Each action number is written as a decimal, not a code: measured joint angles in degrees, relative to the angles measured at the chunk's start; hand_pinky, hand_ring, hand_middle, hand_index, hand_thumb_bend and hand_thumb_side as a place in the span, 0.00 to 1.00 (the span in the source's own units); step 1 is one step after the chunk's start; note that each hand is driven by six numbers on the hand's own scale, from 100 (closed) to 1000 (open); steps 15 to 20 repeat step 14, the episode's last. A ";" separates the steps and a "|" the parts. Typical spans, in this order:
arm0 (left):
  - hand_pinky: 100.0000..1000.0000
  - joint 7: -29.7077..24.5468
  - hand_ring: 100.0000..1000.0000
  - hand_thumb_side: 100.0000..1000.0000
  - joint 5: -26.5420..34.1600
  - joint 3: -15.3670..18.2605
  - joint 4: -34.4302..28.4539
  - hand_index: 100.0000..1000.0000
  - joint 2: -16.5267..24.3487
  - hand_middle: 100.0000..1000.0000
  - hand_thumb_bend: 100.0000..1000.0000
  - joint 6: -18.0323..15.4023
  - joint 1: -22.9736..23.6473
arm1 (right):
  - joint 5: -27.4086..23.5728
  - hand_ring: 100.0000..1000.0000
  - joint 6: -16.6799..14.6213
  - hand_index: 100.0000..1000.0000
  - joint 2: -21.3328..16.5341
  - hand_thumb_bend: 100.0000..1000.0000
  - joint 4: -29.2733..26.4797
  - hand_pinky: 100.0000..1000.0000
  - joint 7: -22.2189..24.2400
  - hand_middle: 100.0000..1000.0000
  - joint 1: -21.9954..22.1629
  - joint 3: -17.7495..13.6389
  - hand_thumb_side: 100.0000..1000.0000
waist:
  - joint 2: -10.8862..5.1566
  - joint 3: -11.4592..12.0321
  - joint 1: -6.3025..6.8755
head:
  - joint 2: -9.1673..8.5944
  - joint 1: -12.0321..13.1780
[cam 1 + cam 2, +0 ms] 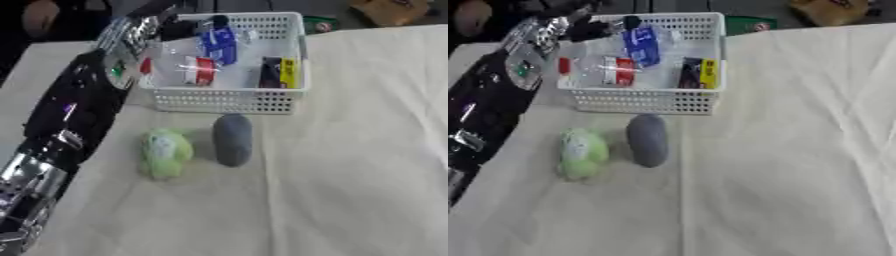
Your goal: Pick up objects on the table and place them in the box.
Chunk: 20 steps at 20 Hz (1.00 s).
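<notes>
Left eye view: left hand reaches over the basket's far-left corner, grip indiscernible. Withdrawing, its arm may catch the rim, dragging the basket onto the green object.

Left hand is mostly lost at the white basket far left corner, so I can't read its fingers. Blue item and red-white item inside are too blurred to identify. Green lump is smeared too.
</notes>
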 measured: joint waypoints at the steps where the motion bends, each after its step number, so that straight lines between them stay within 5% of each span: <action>1: 1.00 1.57 1.00 1.00 0.91 0.39 -0.83 1.00 0.00 1.00 0.19 0.36 0.00 | 0.00 0.84 0.01 0.81 0.00 0.00 0.00 0.89 0.00 0.72 0.01 -0.02 1.00 | 0.00 0.22 -0.14 | 0.00 -0.15; 9: 0.90 18.08 1.00 1.00 15.13 1.42 -14.16 0.91 2.49 0.99 0.18 5.37 2.62 | 0.01 0.84 0.32 0.81 -0.02 0.00 0.00 0.89 -0.14 0.72 0.65 -0.42 1.00 | -0.09 1.72 -0.38 | 0.79 -1.48; 14: 0.89 23.84 1.00 1.00 24.62 1.77 -34.33 0.92 7.46 0.97 0.22 5.16 11.09 | 0.13 0.84 0.76 0.81 -0.08 0.00 0.00 0.89 -0.17 0.72 1.55 -1.15 1.00 | -0.54 3.40 -0.98 | 2.09 -2.85; 20: 0.89 23.84 1.00 1.00 24.62 1.77 -34.33 0.92 7.46 0.97 0.22 5.16 11.09 | 0.13 0.84 0.76 0.81 -0.08 0.00 0.00 0.89 -0.17 0.72 1.55 -1.15 1.00 | -0.54 3.40 -0.98 | 2.09 -2.85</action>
